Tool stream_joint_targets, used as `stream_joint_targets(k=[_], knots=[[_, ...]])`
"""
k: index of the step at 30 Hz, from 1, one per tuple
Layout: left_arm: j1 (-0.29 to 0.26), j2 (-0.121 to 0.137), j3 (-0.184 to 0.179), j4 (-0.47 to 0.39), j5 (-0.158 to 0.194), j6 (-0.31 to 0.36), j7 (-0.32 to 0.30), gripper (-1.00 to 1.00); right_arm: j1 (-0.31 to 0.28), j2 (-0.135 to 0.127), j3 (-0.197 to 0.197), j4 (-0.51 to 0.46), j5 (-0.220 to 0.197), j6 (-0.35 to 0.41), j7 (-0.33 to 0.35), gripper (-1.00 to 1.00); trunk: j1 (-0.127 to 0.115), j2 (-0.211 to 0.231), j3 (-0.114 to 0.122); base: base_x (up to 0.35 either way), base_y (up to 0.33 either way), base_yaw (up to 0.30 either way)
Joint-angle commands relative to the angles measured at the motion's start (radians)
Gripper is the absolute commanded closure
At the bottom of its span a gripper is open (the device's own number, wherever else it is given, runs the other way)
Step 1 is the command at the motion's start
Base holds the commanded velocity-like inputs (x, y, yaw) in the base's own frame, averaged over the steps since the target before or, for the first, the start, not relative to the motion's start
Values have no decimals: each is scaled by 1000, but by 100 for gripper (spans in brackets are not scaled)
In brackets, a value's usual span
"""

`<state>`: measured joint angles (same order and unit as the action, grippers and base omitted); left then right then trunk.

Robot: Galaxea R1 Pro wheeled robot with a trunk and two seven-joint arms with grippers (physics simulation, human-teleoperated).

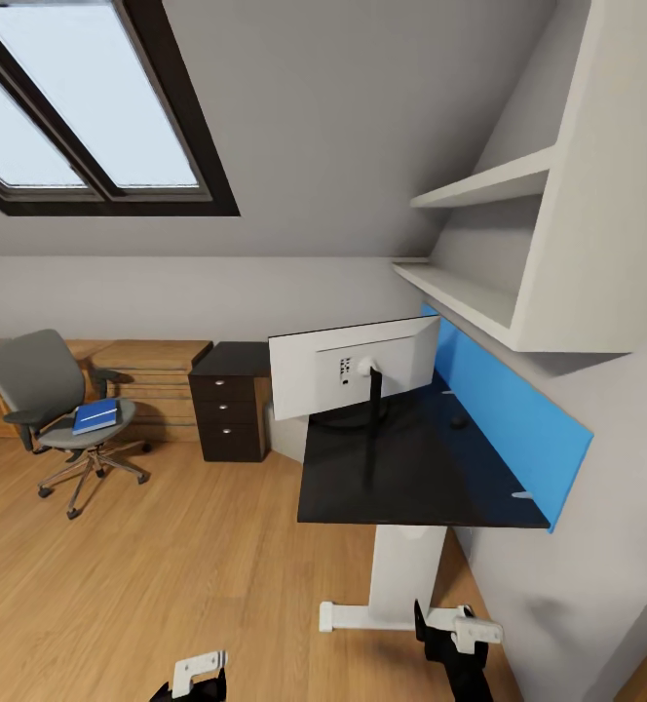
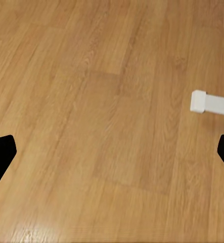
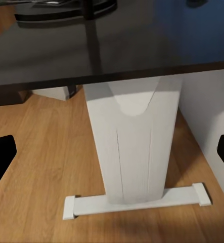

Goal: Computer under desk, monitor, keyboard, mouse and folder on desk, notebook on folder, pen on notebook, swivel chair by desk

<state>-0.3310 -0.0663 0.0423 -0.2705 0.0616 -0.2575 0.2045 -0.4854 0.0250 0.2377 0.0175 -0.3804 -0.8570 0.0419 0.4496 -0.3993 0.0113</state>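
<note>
The black desk stands on a white leg against the right wall. On it stands the monitor, its pale back toward me. A small dark mouse lies to the right of it by the blue panel. Far left, the grey swivel chair stands apart from the desk, a blue folder on its seat. My left gripper hangs open over bare floor. My right gripper is open, facing the desk leg. Keyboard, notebook and pen are out of view.
Black drawers stand left of the desk, with a pale box shape between them and it. A wooden dresser runs along the back wall. White shelves overhang the desk. The desk's white foot lies on the wooden floor.
</note>
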Motion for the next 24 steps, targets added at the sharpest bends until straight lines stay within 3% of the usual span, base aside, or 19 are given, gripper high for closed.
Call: stream_joint_targets(k=[1,8,9,12,16,17,18,21,22,24], knots=[[0,0,4,-3,7,-4,-2,-100,-1,0,7,0,-10,-4,5,-100,0,-1,0,0,0,0],[0,2,5,-133,6,12,-7,-100,-1,-3,5,-53,-12,-3,4,-100,0,-1,0,0,0,0],[0,1,5,-224,6,69,-7,-100,-2,-5,2,-119,-14,-1,-1,-100,0,-1,0,0,0,0],[0,0,4,-383,8,223,-7,-100,-3,-7,-7,-252,-15,10,-32,-100,0,-1,0,0,0,0],[-1,-2,4,-581,10,465,-3,-100,-5,-9,-16,-424,-15,76,-126,-100,0,-1,0,0,0,0],[-3,-3,4,-662,11,576,-2,-100,-7,-12,-18,-506,-14,143,-186,-100,0,-1,0,0,0,0],[-153,-19,5,-760,15,791,0,-100,-112,-42,-22,-747,-14,608,-377,-100,0,-1,0,0,0,0],[-231,-26,5,-693,19,813,0,-100,-204,-49,-23,-769,-14,810,-408,-100,0,-1,0,0,0,0],[-279,-29,5,-633,27,821,-3,-100,-269,-53,-26,-768,-15,933,-420,-100,0,-1,0,0,0,0],[-318,-31,5,-575,39,824,-6,-100,-324,-59,-36,-761,-16,1038,-428,-100,0,-1,0,0,0,0]])
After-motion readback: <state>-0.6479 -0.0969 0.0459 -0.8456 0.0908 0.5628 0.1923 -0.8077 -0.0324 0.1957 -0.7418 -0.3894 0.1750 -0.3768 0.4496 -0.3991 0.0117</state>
